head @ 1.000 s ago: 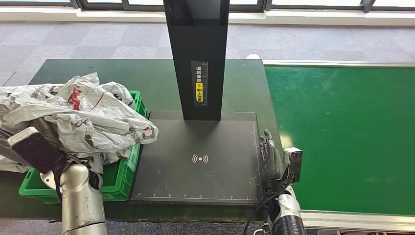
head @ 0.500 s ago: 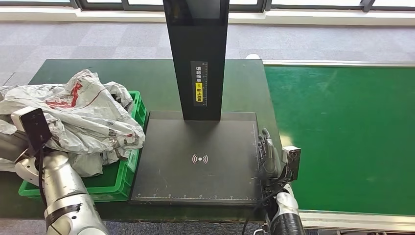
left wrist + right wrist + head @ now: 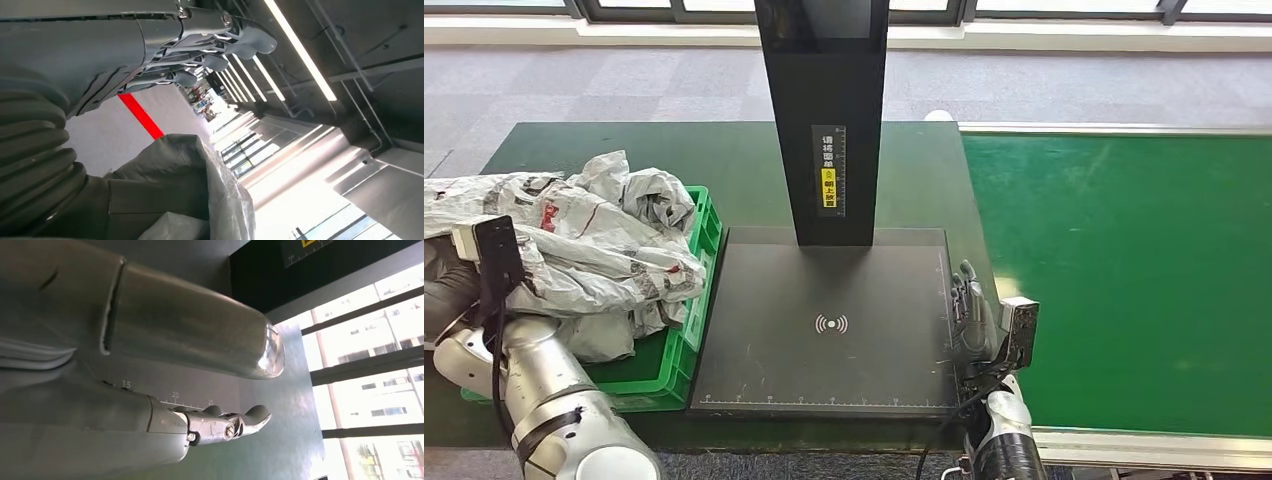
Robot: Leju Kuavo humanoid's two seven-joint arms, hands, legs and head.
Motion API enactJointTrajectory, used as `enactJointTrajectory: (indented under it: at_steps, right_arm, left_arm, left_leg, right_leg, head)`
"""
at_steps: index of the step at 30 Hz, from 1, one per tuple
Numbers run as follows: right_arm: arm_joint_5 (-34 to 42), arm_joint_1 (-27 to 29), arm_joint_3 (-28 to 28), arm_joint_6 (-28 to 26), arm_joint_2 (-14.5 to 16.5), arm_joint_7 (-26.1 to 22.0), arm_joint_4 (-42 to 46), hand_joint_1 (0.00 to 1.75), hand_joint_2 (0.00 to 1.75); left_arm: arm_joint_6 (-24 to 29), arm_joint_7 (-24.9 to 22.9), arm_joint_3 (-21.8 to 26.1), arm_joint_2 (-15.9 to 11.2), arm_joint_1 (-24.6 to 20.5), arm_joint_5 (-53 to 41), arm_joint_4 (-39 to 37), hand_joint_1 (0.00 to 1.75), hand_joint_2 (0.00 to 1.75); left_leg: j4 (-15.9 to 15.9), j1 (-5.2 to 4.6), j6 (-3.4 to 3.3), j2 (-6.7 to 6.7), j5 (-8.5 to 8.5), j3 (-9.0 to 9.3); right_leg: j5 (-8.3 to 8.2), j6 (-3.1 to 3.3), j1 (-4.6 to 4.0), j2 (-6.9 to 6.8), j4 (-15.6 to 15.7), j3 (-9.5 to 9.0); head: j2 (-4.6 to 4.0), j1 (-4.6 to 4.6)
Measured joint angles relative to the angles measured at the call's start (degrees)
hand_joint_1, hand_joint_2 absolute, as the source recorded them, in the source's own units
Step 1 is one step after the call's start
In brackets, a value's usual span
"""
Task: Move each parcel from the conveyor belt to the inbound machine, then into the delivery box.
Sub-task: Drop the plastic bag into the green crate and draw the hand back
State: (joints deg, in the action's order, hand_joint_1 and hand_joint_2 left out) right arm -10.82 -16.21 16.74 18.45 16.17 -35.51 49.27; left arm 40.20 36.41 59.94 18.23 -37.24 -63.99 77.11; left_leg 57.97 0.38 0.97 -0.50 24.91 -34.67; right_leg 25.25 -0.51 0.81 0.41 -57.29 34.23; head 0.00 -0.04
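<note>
A dark green counter (image 3: 734,160) stands on grey carpet tiles (image 3: 574,85), with window frames along the far wall, and a bright green conveyor belt (image 3: 1124,270) with pale metal edging runs beside it on the right. On the counter sits the inbound machine (image 3: 829,330): a flat, matt black square plate with a white wireless mark in its middle and a ruled scale along its near edge, from which a tall black column (image 3: 829,120) rises bearing a yellow and white label. To the left of the plate, just beside it, stands the delivery box (image 3: 694,300), a green plastic crate with ribbed walls. A heap of parcels (image 3: 594,250) in crumpled, glossy grey-white plastic bags with red printing fills it and spills over its left side. The left hand (image 3: 200,50) lies at the left edge of that heap, mostly hidden behind the wrist camera in the head view; in the left wrist view its dark fingers are stretched out together, a fold of grey bag lies close under them, and I cannot tell whether they hold it. The right hand (image 3: 972,315) rests at the right edge of the black plate, fingers straight and slightly apart, holding nothing, well apart from the parcels.
</note>
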Motion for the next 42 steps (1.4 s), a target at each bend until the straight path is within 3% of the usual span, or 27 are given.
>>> enactJointTrajectory:
  at_steps: [6,10,20,23,29,35,42]
  right_arm:
    - [0.0,0.0,0.0,0.1,0.0,0.2,0.1,0.0,0.0]
    - [0.0,0.2,0.0,0.5,0.0,0.7,0.8,0.0,0.0]
    - [0.0,0.4,0.1,1.2,-0.1,1.0,1.8,0.0,0.0]
    - [0.1,0.7,0.1,1.3,-0.2,1.0,2.0,0.0,0.0]
    - [0.2,1.1,0.1,1.4,-0.3,1.0,2.4,0.0,0.0]
    - [0.1,1.4,0.2,1.2,-0.3,1.2,2.8,0.0,0.0]
    - [0.2,1.5,0.4,1.5,-0.4,1.5,3.0,0.0,0.0]
  left_arm:
    - [0.0,-0.9,2.1,0.3,-0.9,-1.2,-1.7,0.0,1.75]
    - [0.0,-7.1,1.2,0.6,0.2,-3.7,-3.2,0.0,1.75]
    - [0.1,-21.3,-10.5,0.9,11.4,-4.9,-7.0,0.0,1.75]
    - [0.1,-21.9,-13.6,1.4,14.9,-4.1,-7.1,0.0,1.75]
    - [0.1,-22.1,-16.3,1.6,16.6,-3.7,-6.9,0.0,1.75]
    - [0.1,-23.6,-18.6,1.3,21.9,1.8,-0.3,0.0,1.75]
    - [0.1,-33.9,-25.2,-0.1,29.2,-4.4,14.8,0.0,1.75]
  left_leg:
    - [0.0,0.0,0.0,0.01,0.0,-0.01]
    - [0.0,-0.01,0.0,0.03,0.01,-0.02]
    - [0.0,-0.13,-0.03,0.03,0.05,0.05]
    - [0.0,-0.11,-0.04,0.02,0.05,0.02]
    - [0.0,-0.1,-0.05,-0.02,0.03,0.08]
    - [0.0,-0.06,-0.02,0.14,0.05,0.04]
    - [0.0,-0.01,-0.02,0.08,0.09,-0.09]
  right_leg:
    - [0.0,0.0,0.0,0.0,0.0,0.02]
    - [0.0,0.0,0.0,0.0,0.0,0.04]
    - [0.1,-0.06,0.1,-0.01,0.0,-0.02]
    - [0.11,-0.07,0.07,-0.02,0.0,-0.02]
    - [0.1,-0.08,0.08,-0.04,0.0,-0.12]
    - [0.08,-0.06,0.03,0.15,0.0,0.0]
    - [0.13,-0.06,0.0,0.09,0.0,0.04]
  head:
    - [0.0,0.0]
    - [0.0,0.0]
    - [0.0,0.0]
    - [0.0,0.01]
    - [0.0,0.0]
    - [0.0,0.0]
    - [0.0,0.02]
